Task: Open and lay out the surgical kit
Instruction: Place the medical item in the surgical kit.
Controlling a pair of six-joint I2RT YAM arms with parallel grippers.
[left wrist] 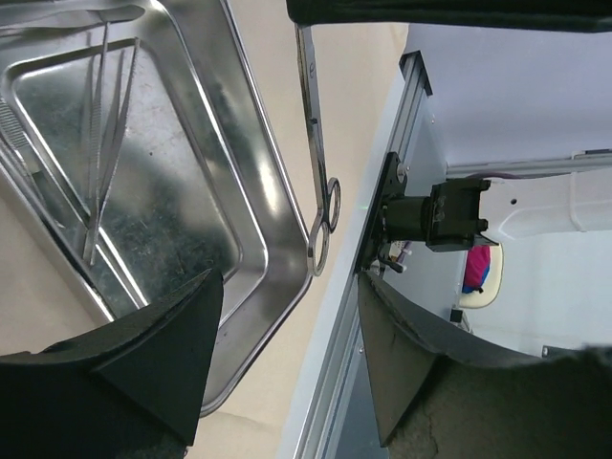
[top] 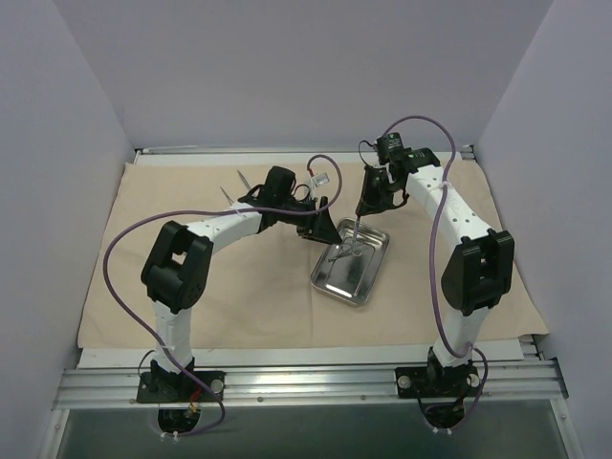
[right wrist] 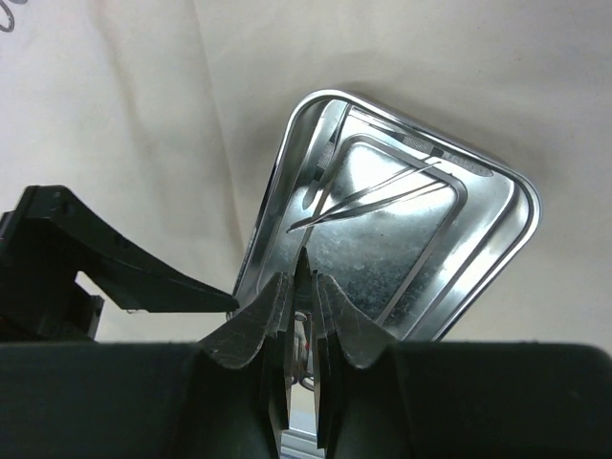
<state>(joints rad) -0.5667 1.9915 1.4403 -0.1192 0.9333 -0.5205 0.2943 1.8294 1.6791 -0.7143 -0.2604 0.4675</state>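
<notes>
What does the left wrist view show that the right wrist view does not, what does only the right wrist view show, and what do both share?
Only the left wrist view: the scissors along their length with both finger rings, the table's metal rail, and the open left tool. Only the right wrist view: the right tool shut on a thin metal piece, apparently those scissors, and most of the outline of the tray. Both: the tray, the tweezers lying in it, and the beige cloth under it.

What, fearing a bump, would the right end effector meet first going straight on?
Likely the steel tray ahead; the thin instrument the right end effector grips would touch first, depth unclear.
</notes>
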